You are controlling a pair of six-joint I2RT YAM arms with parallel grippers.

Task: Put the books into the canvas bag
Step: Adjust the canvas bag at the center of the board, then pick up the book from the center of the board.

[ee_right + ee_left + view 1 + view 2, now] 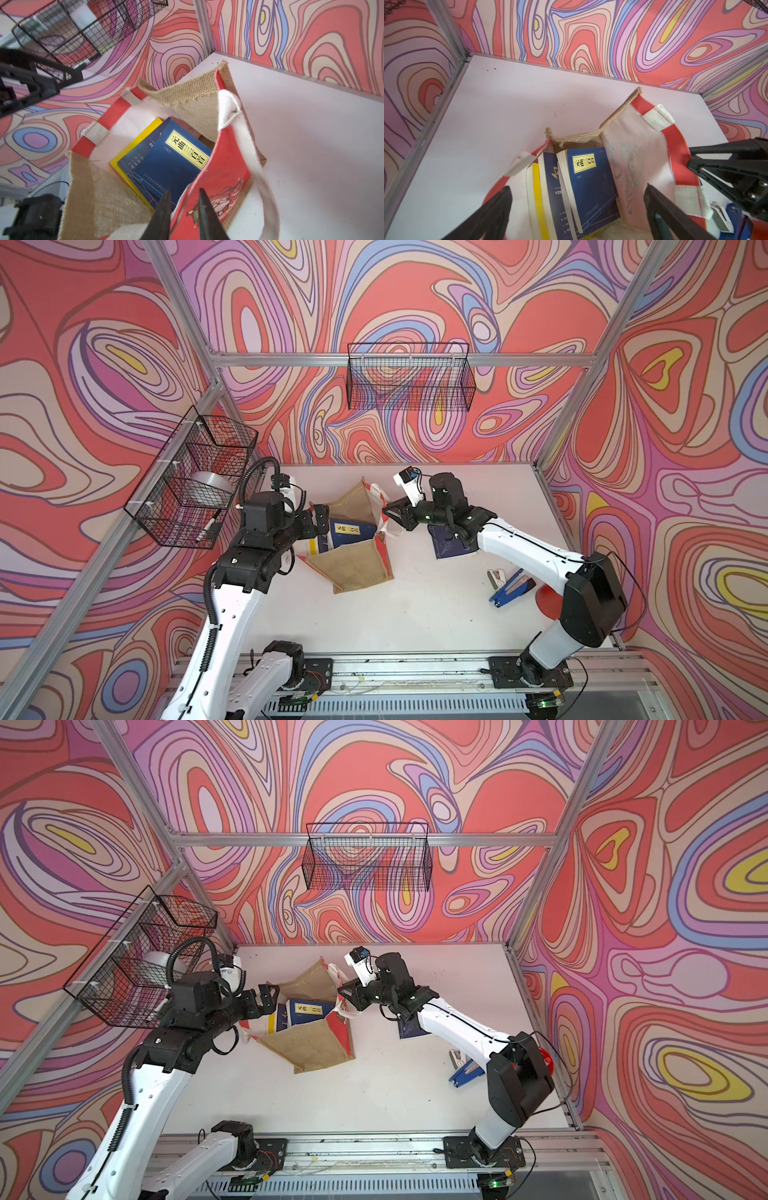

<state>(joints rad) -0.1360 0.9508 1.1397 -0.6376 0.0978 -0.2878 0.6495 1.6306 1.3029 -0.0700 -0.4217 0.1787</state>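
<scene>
Now | left claw (577,199) released over canvas bag (353,568) | right claw (184,204) part-open astride bag rim

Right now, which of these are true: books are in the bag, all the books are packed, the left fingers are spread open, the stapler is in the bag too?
Books lie inside the canvas bag: true.
All books are packed: false; a navy book lies on the table beneath the right arm.
The left fingers are spread wide: true.
The stapler is bagged: false; the blue stapler lies on the table.
</scene>
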